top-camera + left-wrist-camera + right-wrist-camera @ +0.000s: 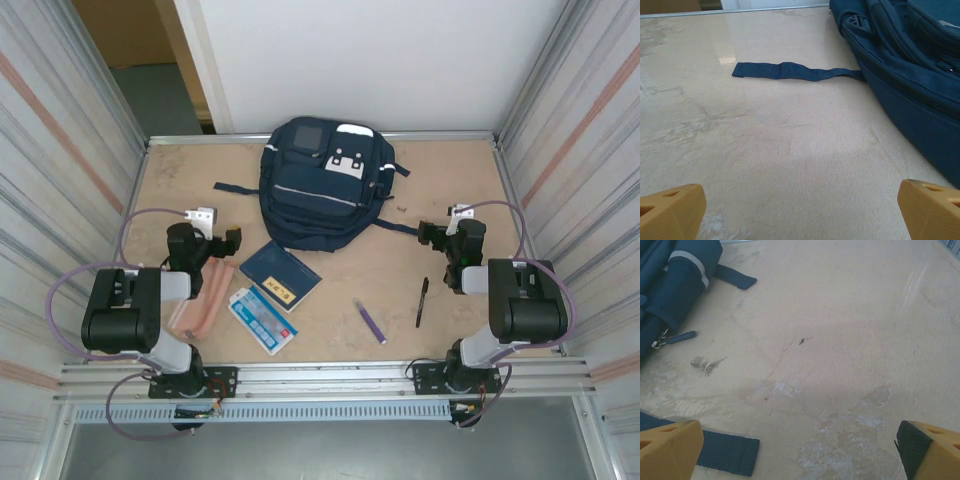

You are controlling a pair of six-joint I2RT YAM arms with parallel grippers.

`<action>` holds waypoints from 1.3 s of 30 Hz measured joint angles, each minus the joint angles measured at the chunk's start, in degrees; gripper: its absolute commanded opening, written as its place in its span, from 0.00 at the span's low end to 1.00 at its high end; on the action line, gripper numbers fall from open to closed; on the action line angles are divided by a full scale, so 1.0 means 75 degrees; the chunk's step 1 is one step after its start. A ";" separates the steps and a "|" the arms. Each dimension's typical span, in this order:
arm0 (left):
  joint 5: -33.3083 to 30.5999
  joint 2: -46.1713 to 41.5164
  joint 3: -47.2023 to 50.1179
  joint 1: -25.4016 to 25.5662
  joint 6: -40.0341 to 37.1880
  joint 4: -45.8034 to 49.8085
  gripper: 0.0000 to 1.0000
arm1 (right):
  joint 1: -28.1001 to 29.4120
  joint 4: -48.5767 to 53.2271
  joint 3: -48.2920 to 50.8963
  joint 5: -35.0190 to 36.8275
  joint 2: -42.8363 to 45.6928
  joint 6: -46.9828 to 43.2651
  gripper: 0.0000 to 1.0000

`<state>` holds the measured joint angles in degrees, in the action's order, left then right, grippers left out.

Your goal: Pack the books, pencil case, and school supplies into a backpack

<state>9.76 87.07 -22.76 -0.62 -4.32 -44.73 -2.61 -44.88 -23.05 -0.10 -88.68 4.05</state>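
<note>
The navy backpack [322,185] lies zipped at the far middle of the table, its side also in the left wrist view [910,75] and the right wrist view [675,285]. In front of it lie the dark navy book [280,273] and the light-blue booklet [262,320]. The salmon pencil case [205,300] lies partly under my left arm. A purple pen [369,321] and a black pen [422,301] rest to the right. My left gripper [214,230] [802,210] and right gripper [447,225] [800,450] both stand open over bare table, holding nothing.
A backpack strap [790,71] lies flat on the table left of the bag. Another strap end [715,450] lies near my right gripper's left finger. Corrugated metal walls [60,150] close in the table on both sides, and a metal rail [320,375] runs along the near edge.
</note>
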 measured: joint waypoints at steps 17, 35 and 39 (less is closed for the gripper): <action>-0.0055 0.0000 0.0000 0.0000 -0.0003 0.0000 0.99 | 0.0000 -0.0003 0.0000 0.0000 0.0000 0.0000 0.99; -0.0096 0.0000 0.0000 0.0000 0.0003 0.0000 0.99 | 0.0000 -0.0003 0.0000 -0.0003 0.0000 0.0000 0.99; -0.0291 0.0000 0.0000 0.0000 0.0006 0.0000 0.99 | -0.0006 0.1105 -0.0239 -0.0003 0.0490 0.0099 0.99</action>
<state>7.57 87.07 -22.76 -0.62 -4.27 -44.73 -2.66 -36.60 -24.84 -0.12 -85.01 4.80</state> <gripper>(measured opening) 0.986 0.991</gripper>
